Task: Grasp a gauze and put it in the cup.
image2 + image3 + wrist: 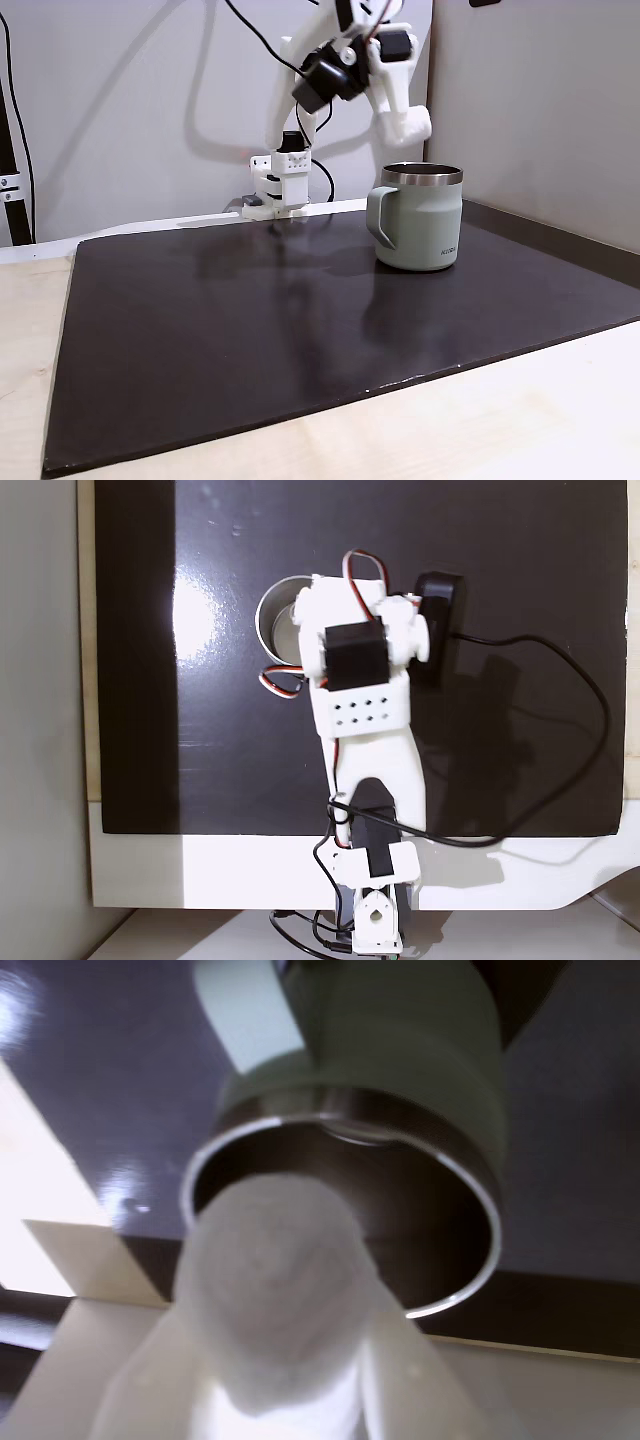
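Observation:
In the wrist view the gauze (275, 1260), a soft white roll, stands end-on between my white fingers (400, 1370); my gripper (280, 1345) is shut on it. Just beyond and below it is the open mouth of the sage-green cup (420, 1050), with its steel rim and dark inside; the handle (245, 1010) points up-left. From the side, my gripper (408, 124) hangs a little above the rim of the cup (422, 225), over its back edge. From above, the arm covers most of the cup (268, 610).
The cup stands on a dark mat (250, 330) that lies on a pale wooden table (500, 420). The arm's base (285, 185) is at the mat's far edge, with cables (560, 680) trailing over the mat. A wall panel (540, 100) rises behind the cup.

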Available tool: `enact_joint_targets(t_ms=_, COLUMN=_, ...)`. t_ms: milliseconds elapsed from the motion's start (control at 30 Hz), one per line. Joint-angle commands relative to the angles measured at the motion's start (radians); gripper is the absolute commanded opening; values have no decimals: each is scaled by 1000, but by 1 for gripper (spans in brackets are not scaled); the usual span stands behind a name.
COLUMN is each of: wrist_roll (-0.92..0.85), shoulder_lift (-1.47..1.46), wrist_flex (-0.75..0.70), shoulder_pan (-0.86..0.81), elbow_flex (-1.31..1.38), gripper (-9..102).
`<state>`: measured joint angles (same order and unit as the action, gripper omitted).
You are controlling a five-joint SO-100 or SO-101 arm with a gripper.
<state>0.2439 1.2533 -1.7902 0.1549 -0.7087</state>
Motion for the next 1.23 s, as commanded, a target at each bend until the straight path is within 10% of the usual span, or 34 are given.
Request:
enact_joint_targets(t_ms=0, wrist_roll=0, shoulder_lift=-5, wrist_flex=-3, shoulder_pan=34, elbow_flex=54, gripper=0)
enact_joint_targets(t_ms=500, wrist_roll=-29, shoulder_lift=-44, wrist_flex=-3, shoulder_pan=100, elbow_flex=3, gripper=2)
enact_joint_targets(t_ms=800, wrist_roll=-60, shoulder_lift=-25, wrist_flex=-3, shoulder_pan=101, elbow_flex=-71, gripper=40)
enact_joint_targets(t_ms=1200, wrist_roll=-63, shoulder_lift=-8, wrist_flex=-3, shoulder_pan=98, elbow_flex=-74, gripper=40)
